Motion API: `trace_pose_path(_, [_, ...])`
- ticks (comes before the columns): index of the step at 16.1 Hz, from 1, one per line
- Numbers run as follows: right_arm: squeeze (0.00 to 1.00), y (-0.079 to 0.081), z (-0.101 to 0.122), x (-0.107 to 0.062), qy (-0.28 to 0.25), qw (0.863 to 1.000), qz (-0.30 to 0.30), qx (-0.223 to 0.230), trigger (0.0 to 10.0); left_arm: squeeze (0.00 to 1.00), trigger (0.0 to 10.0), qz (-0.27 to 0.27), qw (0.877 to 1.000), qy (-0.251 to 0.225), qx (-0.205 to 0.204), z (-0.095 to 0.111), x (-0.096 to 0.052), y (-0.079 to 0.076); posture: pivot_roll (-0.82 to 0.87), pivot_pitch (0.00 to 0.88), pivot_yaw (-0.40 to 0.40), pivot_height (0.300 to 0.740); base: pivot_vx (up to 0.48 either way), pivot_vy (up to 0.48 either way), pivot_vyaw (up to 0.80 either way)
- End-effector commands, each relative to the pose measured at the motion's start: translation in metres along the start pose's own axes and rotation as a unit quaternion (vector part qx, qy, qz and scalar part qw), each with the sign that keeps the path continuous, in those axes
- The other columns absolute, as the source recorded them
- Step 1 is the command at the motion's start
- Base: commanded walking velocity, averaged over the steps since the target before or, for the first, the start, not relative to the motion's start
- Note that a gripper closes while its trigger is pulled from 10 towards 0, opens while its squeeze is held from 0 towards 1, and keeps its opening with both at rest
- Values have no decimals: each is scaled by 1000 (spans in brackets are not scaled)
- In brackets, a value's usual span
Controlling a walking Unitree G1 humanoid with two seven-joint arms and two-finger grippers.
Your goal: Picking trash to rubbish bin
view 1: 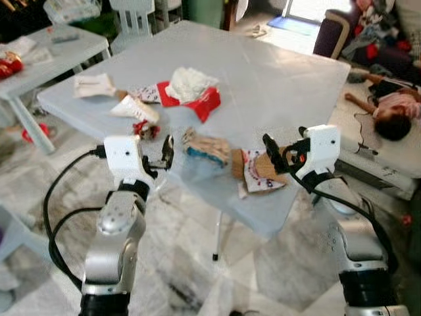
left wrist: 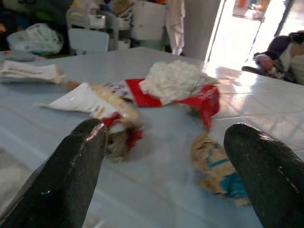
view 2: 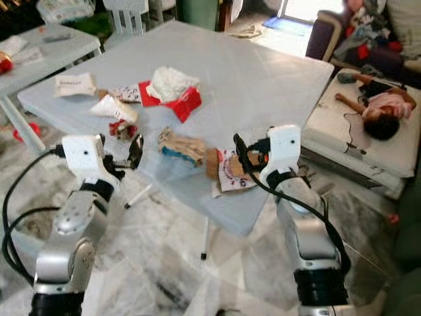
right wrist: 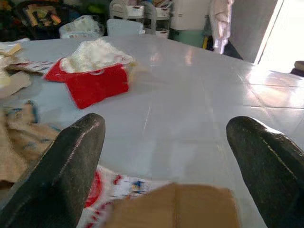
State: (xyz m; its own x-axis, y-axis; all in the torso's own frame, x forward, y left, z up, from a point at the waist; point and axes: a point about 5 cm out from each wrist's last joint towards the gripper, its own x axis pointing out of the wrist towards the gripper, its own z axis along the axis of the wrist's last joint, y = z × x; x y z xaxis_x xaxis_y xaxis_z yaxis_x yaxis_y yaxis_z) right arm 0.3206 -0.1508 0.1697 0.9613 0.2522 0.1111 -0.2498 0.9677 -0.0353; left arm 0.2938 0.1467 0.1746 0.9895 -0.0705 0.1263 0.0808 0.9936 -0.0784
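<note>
Trash is lying scattered across the near half of a pale blue-grey table [view 1: 276,72], and both arms are reaching toward its near edge. The left gripper [view 1: 164,155] is hovering at the table's near-left edge with its two black fingers [left wrist: 71,166] spread wide and gripping nothing; just beyond it a small red and brown crumpled wrapper [view 1: 146,129] is lying on the tabletop. The right gripper [view 1: 275,155] is hanging over the near-right edge, its fingers [right wrist: 61,166] also spread apart and empty, directly above a flat brown cardboard piece [view 1: 263,166] that is lying on a white and red printed wrapper [view 1: 253,172]. Between the two grippers a crumpled tan and blue paper bag [view 1: 205,147] is resting. Farther in, a red packet [view 1: 204,102] is lying under a wad of white tissue [view 1: 187,82], with a white cone-shaped wrapper [view 1: 135,107] beside it to the left and a flat white packet [view 1: 92,84] near the far-left corner. A person [view 1: 391,108] is lying on a mattress to the right of the table.
</note>
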Motion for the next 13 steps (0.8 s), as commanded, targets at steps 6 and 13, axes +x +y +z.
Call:
trace_pose_path(6, [0, -1, 9, -2, -9, 1000, 11, -22, 10000, 0, 10000, -88, 995, 36, -7, -12, 16, -18, 118, 102, -55, 740, 0, 0, 0])
trace_pose_path(13, [0, -11, 22, -19, -9, 997, 26, -66, 10000, 0, 10000, -110, 985, 69, -111, -20, 60, -38, 26, 115, -47, 740, 0, 0, 0])
